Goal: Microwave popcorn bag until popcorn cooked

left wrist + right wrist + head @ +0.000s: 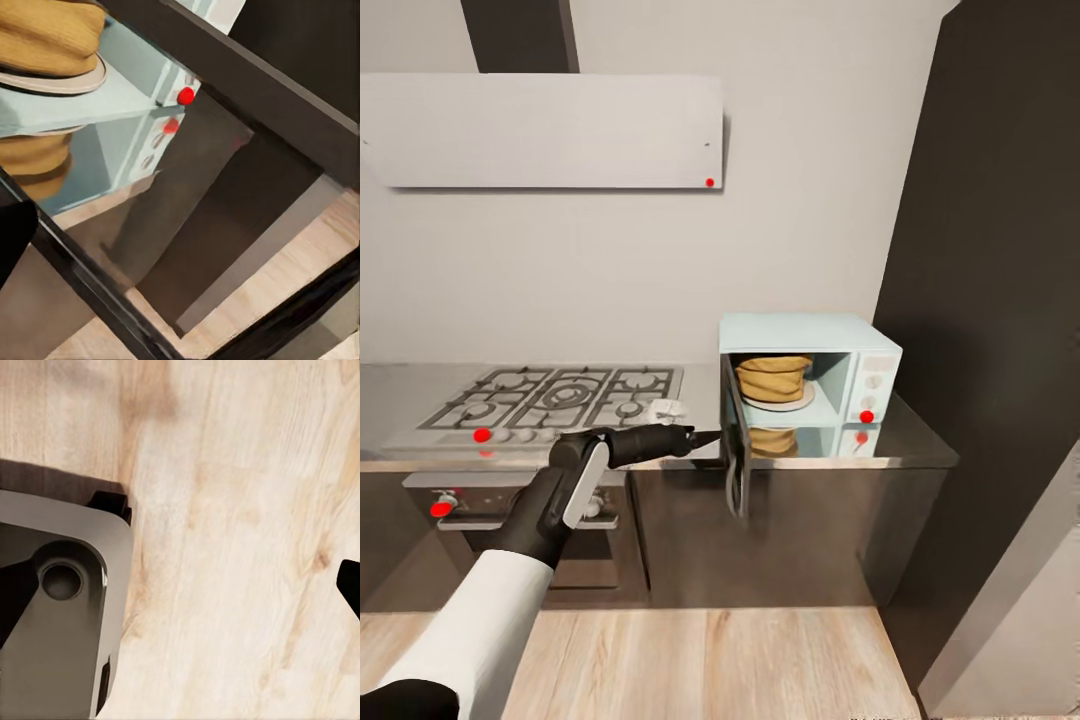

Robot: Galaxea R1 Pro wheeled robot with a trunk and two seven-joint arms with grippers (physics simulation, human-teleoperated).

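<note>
Popcorn bag [772, 377] sits inside open microwave [860, 345].

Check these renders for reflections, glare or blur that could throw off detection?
Head view: the glossy countertop mirrors the microwave and popcorn bag, giving a second bag image under the real one; edges are soft. Left wrist view: the dark glass door is see-through, the mirrored red dot repeats. Right wrist view: even light on the wood floor, no glare.

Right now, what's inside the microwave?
The popcorn bag sits on the pale turntable plate inside the microwave, whose door is open. The cavity behind the bag is hidden.
</note>
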